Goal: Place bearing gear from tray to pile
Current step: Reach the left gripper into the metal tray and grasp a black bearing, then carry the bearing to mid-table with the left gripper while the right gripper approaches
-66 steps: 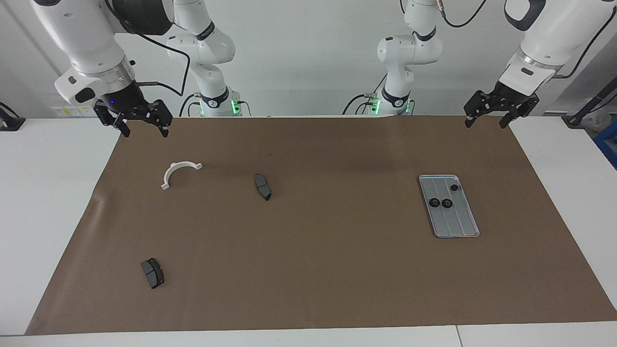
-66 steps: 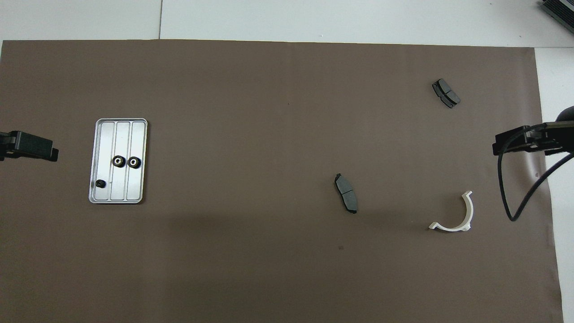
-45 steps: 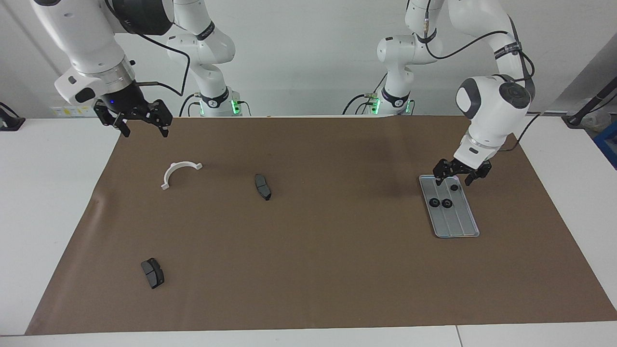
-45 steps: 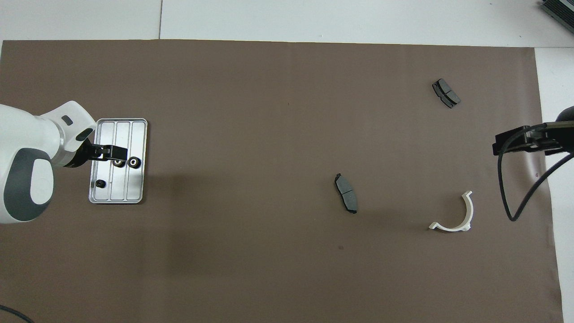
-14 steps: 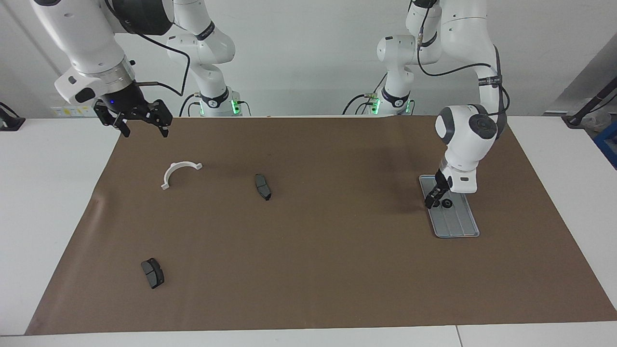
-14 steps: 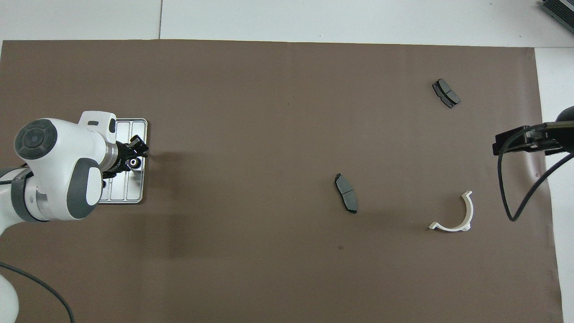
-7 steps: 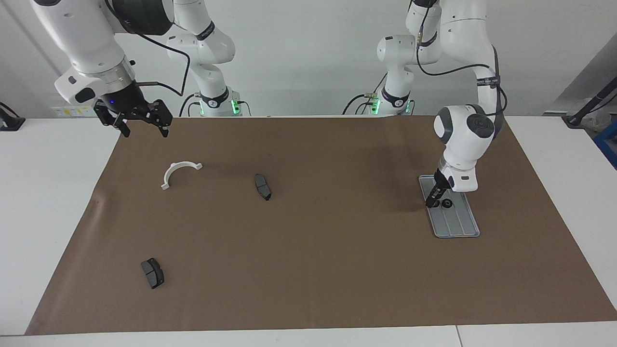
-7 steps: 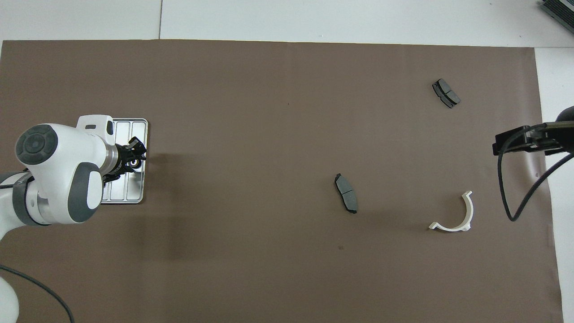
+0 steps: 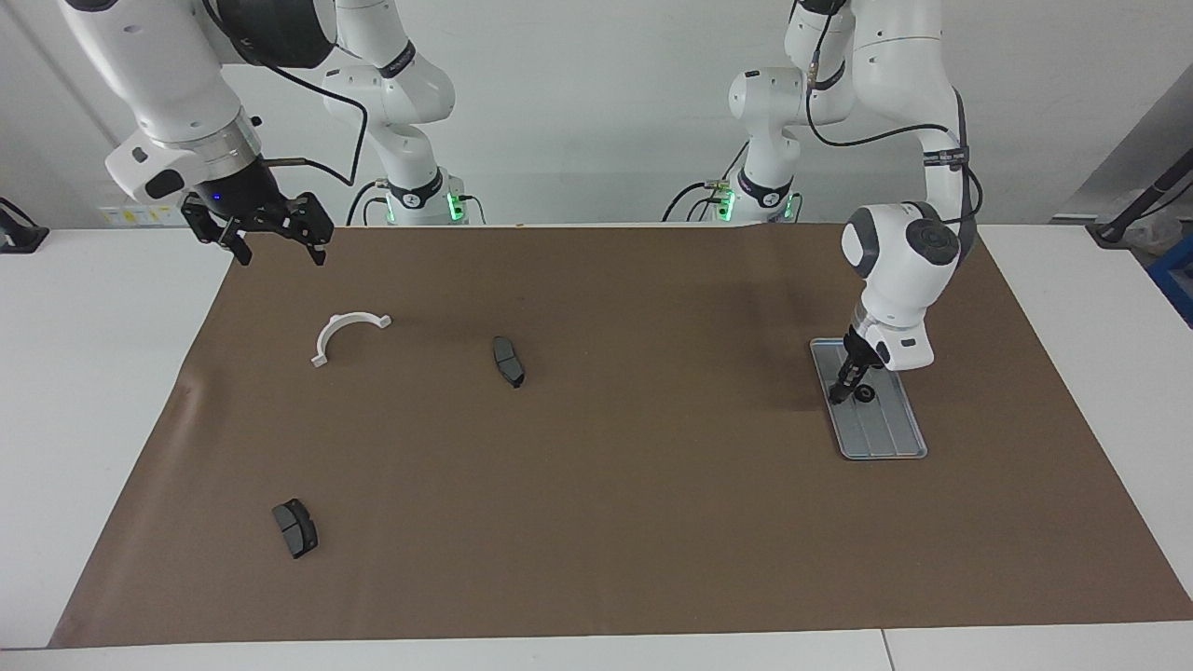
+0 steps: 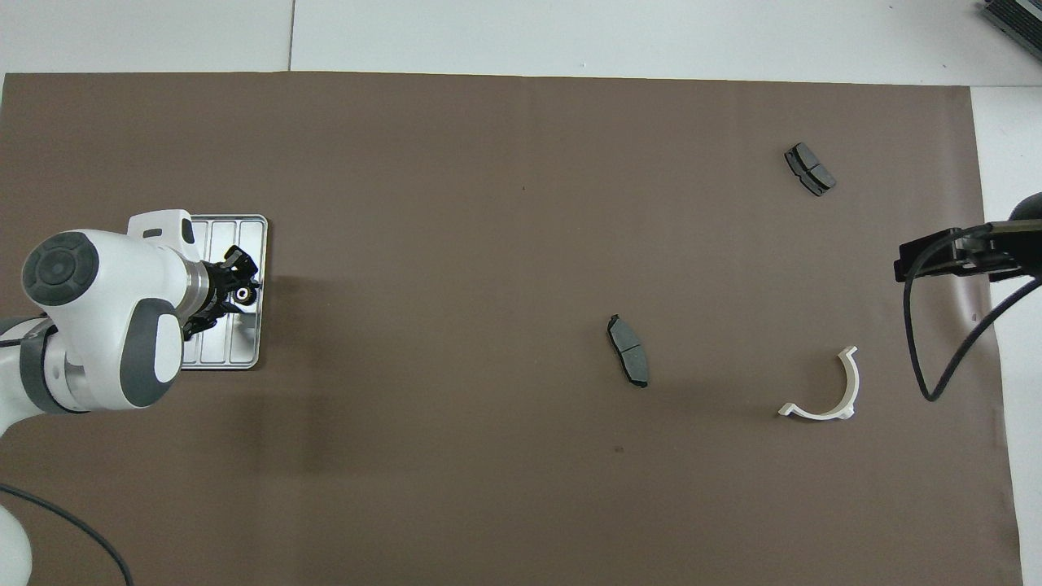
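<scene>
We are lowering our left end effector point(image 9: 842, 391) onto a bearing gear point(image 9: 865, 393) in the tray point(image 9: 885, 440); whether it is gripping, we cannot tell. No gear is lying outside the tray, so every transfer is pending. Our right end effector point(image 9: 277, 244) is waiting open, well apart from the tray.

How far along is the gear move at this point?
Done: nothing yet; only the bracket and two brake pads lie at the right arm's end, no gear among them. In hand: the left gripper is down in the tray at a gear; a grip cannot be confirmed. The right gripper waits open over the mat's edge. Left: lift, carry, release by the pile.
</scene>
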`<state>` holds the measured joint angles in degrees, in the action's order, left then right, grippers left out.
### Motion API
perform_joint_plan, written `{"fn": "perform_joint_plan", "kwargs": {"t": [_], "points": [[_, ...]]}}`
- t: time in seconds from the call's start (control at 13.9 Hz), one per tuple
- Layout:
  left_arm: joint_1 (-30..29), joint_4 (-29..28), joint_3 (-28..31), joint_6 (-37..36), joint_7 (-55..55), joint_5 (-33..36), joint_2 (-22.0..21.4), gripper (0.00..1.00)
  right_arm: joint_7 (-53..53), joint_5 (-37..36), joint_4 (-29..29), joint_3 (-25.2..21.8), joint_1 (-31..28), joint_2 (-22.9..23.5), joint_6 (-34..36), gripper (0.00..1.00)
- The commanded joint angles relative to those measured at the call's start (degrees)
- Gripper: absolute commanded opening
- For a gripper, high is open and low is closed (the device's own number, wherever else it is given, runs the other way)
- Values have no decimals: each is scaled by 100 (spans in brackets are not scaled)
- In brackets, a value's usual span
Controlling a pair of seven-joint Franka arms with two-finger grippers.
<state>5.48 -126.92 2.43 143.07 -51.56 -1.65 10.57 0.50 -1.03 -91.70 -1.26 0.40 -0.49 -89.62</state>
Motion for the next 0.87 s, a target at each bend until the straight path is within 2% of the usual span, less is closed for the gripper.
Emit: {"fn": "perform_joint_plan", "kwargs": {"t": [0.0,0.14,0.22,0.51,0.65,0.79], "points": [[-30,-307,-6,248,-152,-2,-134,49,55,94,-58,29,-31,-48,59,100],[-21,-298,-6,256,-188,-2,-107,48,55,94,-50,29,-31,-39,50,100],[-12,-298,-6,265,-188,-2,-99,44,55,94,-58,29,-31,-48,59,100],[14,-210,-6,213,-135,7,-81,4,55,94,-58,29,-31,-48,59,100],[41,-88,-6,143,-109,16,-64,0,55,94,-58,29,-31,-48,50,100],[85,376,-14,-181,-109,25,24,0,55,94,-58,38,-31,-48,59,100]]}}
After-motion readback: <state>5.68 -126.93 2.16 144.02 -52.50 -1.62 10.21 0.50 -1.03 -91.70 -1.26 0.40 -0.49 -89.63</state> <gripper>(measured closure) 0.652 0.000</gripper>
